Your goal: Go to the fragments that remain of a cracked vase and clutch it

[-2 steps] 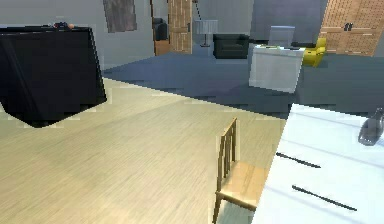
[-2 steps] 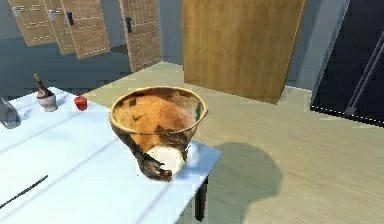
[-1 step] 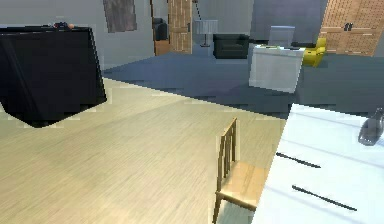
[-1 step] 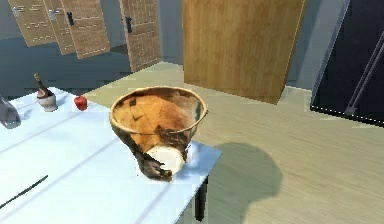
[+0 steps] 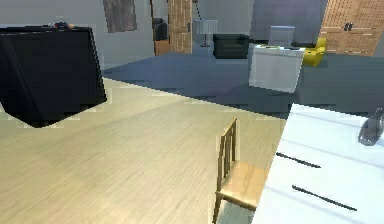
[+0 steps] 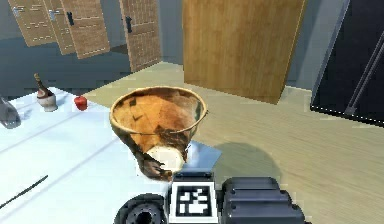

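White tabletop (image 6: 70, 160) shows behind a brown, cracked vase fragment (image 6: 158, 118).

I log one brown-orange ceramic vase remnant (image 6: 158, 122): a wide bowl-shaped shell with an open top, dark crack lines and a pale broken base. It sits slightly tilted at the white worktop (image 6: 60, 160) edge. Contact with it is undetermined.

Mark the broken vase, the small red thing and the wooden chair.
broken vase (image 6: 152, 120), arm side view, brown inner wall
small red thing (image 6: 80, 102), arm side view, its middle
wooden chair (image 5: 242, 183), forward view, seat
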### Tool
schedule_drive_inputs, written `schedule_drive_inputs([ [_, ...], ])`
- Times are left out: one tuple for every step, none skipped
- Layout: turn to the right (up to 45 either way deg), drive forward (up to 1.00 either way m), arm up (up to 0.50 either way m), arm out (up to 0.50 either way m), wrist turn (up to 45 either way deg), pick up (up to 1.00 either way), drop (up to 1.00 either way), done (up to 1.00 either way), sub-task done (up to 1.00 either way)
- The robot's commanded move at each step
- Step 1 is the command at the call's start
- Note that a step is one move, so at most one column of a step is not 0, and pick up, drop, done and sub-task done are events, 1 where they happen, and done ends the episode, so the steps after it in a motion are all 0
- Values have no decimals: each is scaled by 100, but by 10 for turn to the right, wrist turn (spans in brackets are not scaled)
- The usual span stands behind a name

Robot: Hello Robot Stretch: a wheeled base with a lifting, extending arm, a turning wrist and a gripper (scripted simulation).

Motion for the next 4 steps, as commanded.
schedule_drive_inputs([
  [0,0,0,32,0,0,0,0,0],
  [0,0,0,0,450,0,0,0,0],
  [0,0,0,0,450,0,0,0,0],
  [0,0,0,0,450,0,0,0,0],
])
